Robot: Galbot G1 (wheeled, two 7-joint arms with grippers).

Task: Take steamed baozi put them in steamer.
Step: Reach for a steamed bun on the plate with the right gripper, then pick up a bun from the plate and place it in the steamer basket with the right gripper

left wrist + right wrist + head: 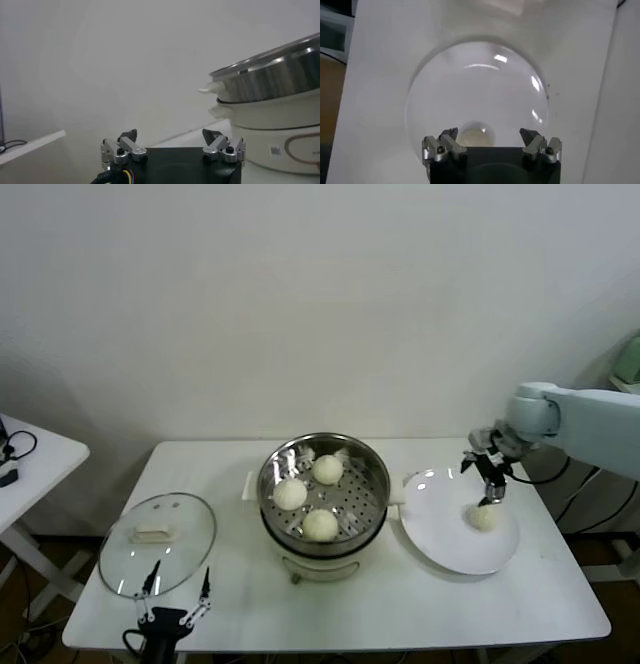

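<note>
Three cream-white baozi (291, 493) (327, 469) (320, 525) lie on the perforated tray of the shiny steel steamer (373, 466) at the table's middle. One more baozi (485, 517) rests on the white plate (445, 542) to the right. My right gripper (490, 490) hangs open just above that baozi, not touching it; in the right wrist view the baozi (476, 134) shows between and beyond the spread fingers of the right gripper (489, 134). My left gripper (177, 590) is parked open at the table's front left; in the left wrist view the left gripper (170, 135) holds nothing.
A round glass lid (157, 542) with a white handle lies on the table's left part. A second white table (30, 459) stands further left. The steamer's side (275, 120) rises close to the left gripper. A wall stands behind the table.
</note>
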